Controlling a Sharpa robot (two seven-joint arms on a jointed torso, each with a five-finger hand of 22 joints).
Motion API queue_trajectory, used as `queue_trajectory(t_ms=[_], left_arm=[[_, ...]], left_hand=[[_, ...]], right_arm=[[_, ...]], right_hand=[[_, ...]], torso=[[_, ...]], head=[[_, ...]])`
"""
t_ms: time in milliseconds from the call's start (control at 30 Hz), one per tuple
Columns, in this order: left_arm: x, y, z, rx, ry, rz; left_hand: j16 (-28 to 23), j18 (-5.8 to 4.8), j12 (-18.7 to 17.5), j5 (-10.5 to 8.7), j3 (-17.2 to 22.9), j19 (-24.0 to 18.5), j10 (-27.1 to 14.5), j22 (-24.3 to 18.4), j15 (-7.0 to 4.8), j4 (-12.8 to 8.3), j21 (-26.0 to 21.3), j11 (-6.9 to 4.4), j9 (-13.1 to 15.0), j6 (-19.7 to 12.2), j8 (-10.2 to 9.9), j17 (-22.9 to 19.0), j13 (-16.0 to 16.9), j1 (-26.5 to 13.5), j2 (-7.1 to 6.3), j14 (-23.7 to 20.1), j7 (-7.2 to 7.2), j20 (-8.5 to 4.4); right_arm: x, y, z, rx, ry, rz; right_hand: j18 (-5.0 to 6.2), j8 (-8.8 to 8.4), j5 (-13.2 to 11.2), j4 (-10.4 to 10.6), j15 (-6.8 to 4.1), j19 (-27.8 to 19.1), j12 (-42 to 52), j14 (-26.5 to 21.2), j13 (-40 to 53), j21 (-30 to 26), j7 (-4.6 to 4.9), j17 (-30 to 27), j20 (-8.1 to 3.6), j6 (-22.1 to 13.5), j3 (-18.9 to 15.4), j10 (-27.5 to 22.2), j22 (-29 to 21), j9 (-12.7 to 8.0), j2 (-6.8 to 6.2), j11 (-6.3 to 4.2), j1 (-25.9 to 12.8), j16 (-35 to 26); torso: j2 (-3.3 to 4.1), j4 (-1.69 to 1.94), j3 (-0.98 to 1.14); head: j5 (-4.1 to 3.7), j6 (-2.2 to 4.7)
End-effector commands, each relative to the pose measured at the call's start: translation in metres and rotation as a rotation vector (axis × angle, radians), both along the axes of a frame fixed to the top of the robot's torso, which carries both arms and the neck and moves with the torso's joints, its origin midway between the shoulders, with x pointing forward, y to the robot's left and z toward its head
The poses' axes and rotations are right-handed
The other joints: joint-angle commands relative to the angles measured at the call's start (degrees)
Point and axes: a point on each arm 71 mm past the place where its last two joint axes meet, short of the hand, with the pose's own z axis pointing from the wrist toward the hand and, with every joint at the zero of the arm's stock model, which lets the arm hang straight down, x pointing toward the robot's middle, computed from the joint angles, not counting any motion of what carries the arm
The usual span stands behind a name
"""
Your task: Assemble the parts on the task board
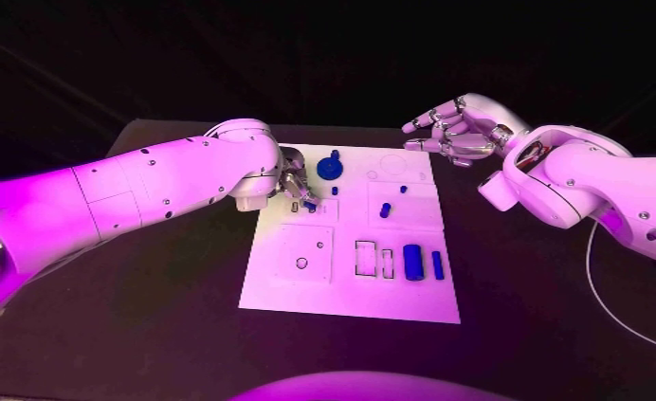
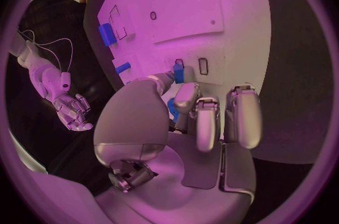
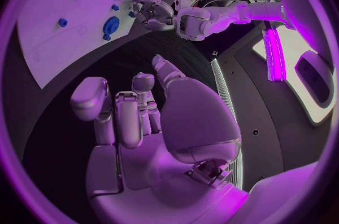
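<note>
Where the matte black tabletop (image 1: 164,325) carries the flat white board (image 1: 342,301), you have your left hand (image 1: 291,188) down over the board's near-left upper part, its smooth metal fingers (image 2: 205,122) curled in, with a small blue peg (image 2: 178,74) standing just past the fingertips; whether they pinch anything blue you cannot tell, though a bit of blue shows between thumb and fingers in the left wrist view. Your right hand (image 1: 454,132) hangs off the board's far right corner, holding nothing, fingers bent but apart. On the board, a round blue knob (image 1: 330,169) sits near the top, a short blue stub (image 1: 386,209) stands mid-board, and two upright blue bars, a thick cylinder (image 1: 413,256) and a thin rod (image 1: 438,264), lie beside rectangular outlined slots (image 1: 369,258) at lower right.
</note>
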Motion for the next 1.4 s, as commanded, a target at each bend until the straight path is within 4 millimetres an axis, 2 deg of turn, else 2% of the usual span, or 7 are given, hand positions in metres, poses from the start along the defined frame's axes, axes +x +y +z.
queue_trajectory(t_ms=[33,433,767,967,1233,1367,1400], left_arm=[[-0.0022,0.0023,-0.005,0.036,0.029,-0.028],[-0.0036,0.0023,-0.0057,0.045,0.043,-0.041],[-0.0049,-0.0007,-0.0066,0.049,0.055,-0.056],[-0.0052,-0.0017,-0.0071,0.05,0.058,-0.059],[-0.004,-0.0044,-0.0075,0.047,0.057,-0.059],[-0.0026,-0.0047,-0.0075,0.042,0.049,-0.051],[-0.0023,-0.0047,-0.0074,0.04,0.046,-0.048]], left_hand=[[0.14,-0.83,-0.58,0.84,10.62,1.15,-0.33,2.65,0.07,-10.21,0.36,0.13,0.46,0.27,0.38,15.09,-0.42,-0.61,0.13,6.02,-0.31,0.19],[0.14,-0.89,-1.87,1.64,11.19,1.24,-0.89,2.97,0.05,-10.56,0.52,0.09,0.82,0.29,0.66,15.09,-1.84,-1.41,-0.16,6.02,-0.35,0.18],[0.14,-0.96,-2.39,1.89,11.29,1.36,-1.05,3.31,0.03,-10.6,0.74,0.07,0.99,0.34,0.8,15.09,-2.44,-1.94,-0.3,6.02,-0.41,0.17],[0.14,-0.99,-2.35,2.33,11.36,1.42,-0.83,3.51,-0.01,-10.73,0.85,-0.01,1.16,0.47,0.97,15.09,-2.44,-2.47,-0.44,6.02,-0.51,0.14],[0.14,-1.11,-2.02,2.38,10.03,1.62,-0.15,4.16,-0.2,-8.49,1.22,-0.3,1.57,1.39,1.45,15.09,-2.34,-6.82,0.33,6.02,-0.96,0.01],[0.14,-1.17,-1.8,2.3,8.33,1.73,0.1,4.5,-0.33,-7.49,1.41,-0.51,1.64,2.02,1.58,15.09,-2.25,-9.08,-0.04,6.02,-1.25,-0.09],[0.14,-1.19,-1.83,2.29,8.04,1.75,0.13,4.57,-0.35,-7.44,1.45,-0.55,1.62,2.19,1.59,15.09,-2.3,-9.32,-0.11,6.02,-1.31,-0.1]], right_arm=[[-0.0004,0.0013,-0.0009,-0.001,0.008,0.009],[-0.0006,0.0021,-0.0011,0.0,0.009,0.011],[-0.0008,0.0022,-0.0012,-0.001,0.01,0.012],[-0.0009,0.0024,-0.0012,-0.001,0.011,0.013],[-0.0011,0.0031,-0.0012,-0.001,0.011,0.015],[-0.0013,0.0035,-0.0007,0.003,0.005,0.019],[-0.0014,0.0037,-0.0002,0.005,-0.001,0.02]], right_hand=[[0.19,0.22,0.22,0.18,-0.06,-0.37,-0.28,2.72,-0.06,-0.21,0.09,-0.08,-0.08,0.17,-0.31,-0.13,-0.08,-0.07,0.44,-0.09,0.13,-0.22],[0.19,0.22,0.22,0.18,-0.06,-0.37,-0.28,2.72,-0.06,-0.21,0.09,-0.08,-0.08,0.17,-0.31,-0.13,-0.08,-0.07,0.44,-0.09,0.13,-0.22],[0.19,0.22,0.22,0.18,-0.06,-0.37,-0.28,2.72,-0.06,-0.21,0.09,-0.08,-0.08,0.17,-0.31,-0.13,-0.08,-0.07,0.44,-0.09,0.13,-0.22],[0.2,0.24,0.27,0.24,-0.05,-0.39,-0.28,2.71,-0.09,-0.27,0.09,-0.12,-0.07,0.15,-0.32,-0.14,-0.16,-0.08,0.54,-0.09,0.09,-0.26],[0.2,0.24,0.27,0.24,-0.05,-0.39,-0.28,2.71,-0.09,-0.27,0.09,-0.12,-0.07,0.15,-0.32,-0.14,-0.16,-0.08,0.54,-0.09,0.09,-0.26],[0.2,0.26,0.39,0.34,-0.05,-0.39,-0.29,2.71,-0.13,-0.3,0.1,-0.15,-0.07,0.13,-0.38,-0.17,-0.18,-0.09,0.58,-0.08,-0.01,-0.3],[0.2,0.3,1.49,0.5,-0.05,-0.37,-0.28,2.72,-0.18,-0.35,0.09,-0.17,-0.07,0.09,-0.49,-0.2,-0.21,-0.11,0.56,-0.08,-0.18,-0.35]], torso=[[0.01,-0.03,0.01],[0.01,0.02,0.02],[0.03,-0.11,0.05],[0.0,-0.02,0.07],[0.04,-0.09,0.11],[0.0,-0.08,0.12],[0.0,-0.08,0.13]], head=[[0.22,-0.08],[0.26,-0.27],[0.27,-0.43],[0.19,-0.35],[0.22,-0.36],[0.2,-0.39],[0.18,-0.4]])
